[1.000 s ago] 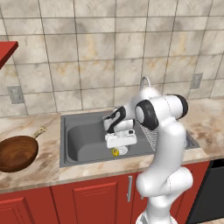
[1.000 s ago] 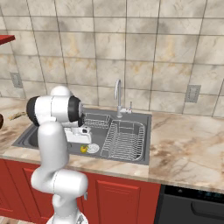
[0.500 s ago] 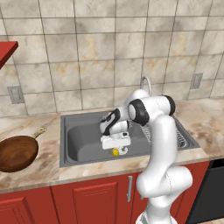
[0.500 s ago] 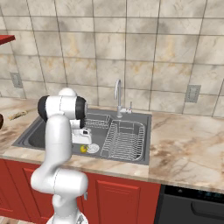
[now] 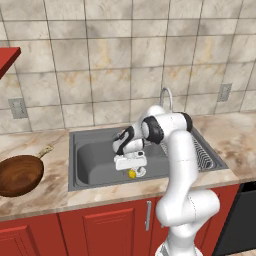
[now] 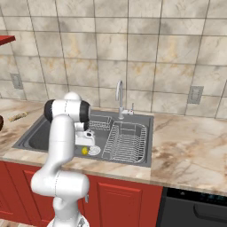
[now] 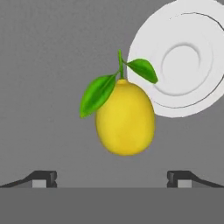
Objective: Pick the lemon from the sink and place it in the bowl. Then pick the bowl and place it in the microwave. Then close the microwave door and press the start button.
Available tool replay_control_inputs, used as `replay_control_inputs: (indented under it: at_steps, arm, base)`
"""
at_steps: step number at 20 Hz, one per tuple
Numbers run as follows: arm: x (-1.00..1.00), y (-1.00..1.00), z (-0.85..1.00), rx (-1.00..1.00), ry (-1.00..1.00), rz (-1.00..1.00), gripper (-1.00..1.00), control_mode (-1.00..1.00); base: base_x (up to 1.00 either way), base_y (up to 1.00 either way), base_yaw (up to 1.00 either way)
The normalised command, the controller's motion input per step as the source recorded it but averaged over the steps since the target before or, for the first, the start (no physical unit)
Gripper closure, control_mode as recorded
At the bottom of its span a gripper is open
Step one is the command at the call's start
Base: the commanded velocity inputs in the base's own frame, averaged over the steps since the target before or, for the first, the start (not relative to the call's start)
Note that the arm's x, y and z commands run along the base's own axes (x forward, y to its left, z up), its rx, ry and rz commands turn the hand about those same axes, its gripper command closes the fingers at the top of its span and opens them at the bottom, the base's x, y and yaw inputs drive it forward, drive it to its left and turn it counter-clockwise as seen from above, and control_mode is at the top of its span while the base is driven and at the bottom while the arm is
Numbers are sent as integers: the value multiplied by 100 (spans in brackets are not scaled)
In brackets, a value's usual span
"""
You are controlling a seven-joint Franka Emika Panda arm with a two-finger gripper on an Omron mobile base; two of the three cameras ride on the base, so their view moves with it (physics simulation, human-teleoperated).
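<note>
The lemon [image 7: 124, 122], yellow with two green leaves, lies on the grey floor of the sink [image 5: 95, 160] beside the round pale drain [image 7: 179, 61]. My gripper [image 7: 111, 179] hangs open just above it, one fingertip on each side and nothing between them. From the base, the gripper [image 5: 131, 169] points down into the basin over the lemon [image 5: 131, 174], and from the other side the gripper [image 6: 84, 144] stands above the lemon [image 6: 84, 150]. The dark reddish-brown bowl [image 5: 17, 175] rests on the counter left of the sink. The microwave and its door are out of view.
A wire dish rack [image 6: 126, 142] fills the sink's right part, with the curved tap [image 6: 119, 93] behind it. A tan handle-like piece [image 5: 45, 150] lies by the bowl. A red shelf [image 5: 7, 57] juts out at upper left. A black appliance [image 6: 195, 208] sits below the right counter.
The arm has bent forward and lowered the hand into the sink, closer to the lemon. The jaws stayed open and the lemon has not moved.
</note>
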Motion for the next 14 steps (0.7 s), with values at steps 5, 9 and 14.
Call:
replay_control_inputs:
  at_steps: [5,9,14]
  arm:
    - [26,-1,-29,0,0,0,-100,-100]
    - [22,-3,-35,0,0,0,-100,-100]
    - [22,-1,-28,0,0,0,-100,-100]
  base:
    - [0,0,0]
    - [0,0,0]
    - [0,0,0]
